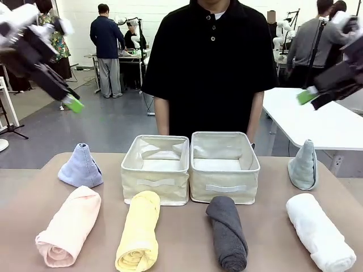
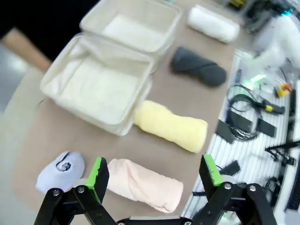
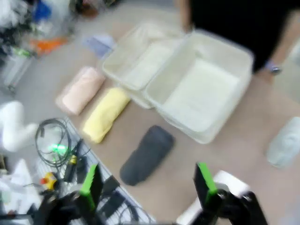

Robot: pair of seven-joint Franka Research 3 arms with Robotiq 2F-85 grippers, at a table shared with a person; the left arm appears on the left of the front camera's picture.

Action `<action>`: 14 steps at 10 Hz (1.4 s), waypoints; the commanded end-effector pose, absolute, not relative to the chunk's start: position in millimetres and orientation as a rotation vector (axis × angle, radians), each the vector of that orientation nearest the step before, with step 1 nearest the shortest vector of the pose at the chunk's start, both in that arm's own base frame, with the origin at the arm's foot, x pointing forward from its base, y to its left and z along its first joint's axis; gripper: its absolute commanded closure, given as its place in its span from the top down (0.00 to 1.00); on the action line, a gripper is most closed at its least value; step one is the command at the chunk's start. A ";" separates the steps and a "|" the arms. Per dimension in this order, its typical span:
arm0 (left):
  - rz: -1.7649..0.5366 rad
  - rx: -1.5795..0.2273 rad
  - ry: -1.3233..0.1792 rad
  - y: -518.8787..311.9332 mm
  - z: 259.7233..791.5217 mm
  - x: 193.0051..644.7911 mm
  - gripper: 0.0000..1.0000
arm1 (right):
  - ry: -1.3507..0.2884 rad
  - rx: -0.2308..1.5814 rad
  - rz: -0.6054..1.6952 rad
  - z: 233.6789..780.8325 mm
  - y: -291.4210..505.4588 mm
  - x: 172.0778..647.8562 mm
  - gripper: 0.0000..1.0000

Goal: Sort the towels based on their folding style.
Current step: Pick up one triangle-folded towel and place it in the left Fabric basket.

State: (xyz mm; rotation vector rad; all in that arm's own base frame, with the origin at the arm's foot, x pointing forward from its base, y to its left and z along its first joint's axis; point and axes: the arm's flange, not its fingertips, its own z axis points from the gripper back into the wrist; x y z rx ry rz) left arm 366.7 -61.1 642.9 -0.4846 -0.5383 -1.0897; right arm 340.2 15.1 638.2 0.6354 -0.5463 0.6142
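Standing wide apart with nothing between them, the green-padded fingers of the left gripper (image 2: 154,172) hang high above the table (image 1: 187,238). The right gripper (image 3: 146,183) is spread just as wide and bare, though its wrist view is badly blurred. In the front view both arms are smeared by motion and cut off at the upper corners, with one green pad showing on each.

Nearest on the table lie four rolled towels in a row, well apart from one another: the pink towel (image 1: 68,226) at the left, then the yellow towel (image 1: 139,231), the dark grey towel (image 1: 227,232) and the white towel (image 1: 320,231). The near ends of the grey and white rolls run to the picture's bottom edge.

Behind them the left bin (image 1: 156,182) and the right bin (image 1: 224,186) stand side by side, touching. The yellow roll's far end reaches the left bin's front; whether it touches is hard to tell.

The light blue towel (image 1: 80,166), a cone, stands upright left of the bins. The pale teal towel (image 1: 303,165), also a cone, stands upright to their right.

A person (image 1: 212,68) in black stands behind the bins, hands hidden by them.
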 end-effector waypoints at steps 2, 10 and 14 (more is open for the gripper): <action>-1.244 -0.791 -0.365 13.0 651.3 408.1 1.00 | -0.401 0.822 0.896 634.1 -57.5 359.7 1.00; -1.140 -0.664 -0.804 88.6 654.5 360.1 1.00 | -0.702 0.810 0.951 617.5 -127.3 306.4 1.00; -1.061 -0.543 -0.831 101.3 660.3 341.4 1.00 | -0.779 0.731 0.968 638.5 -140.6 264.1 1.00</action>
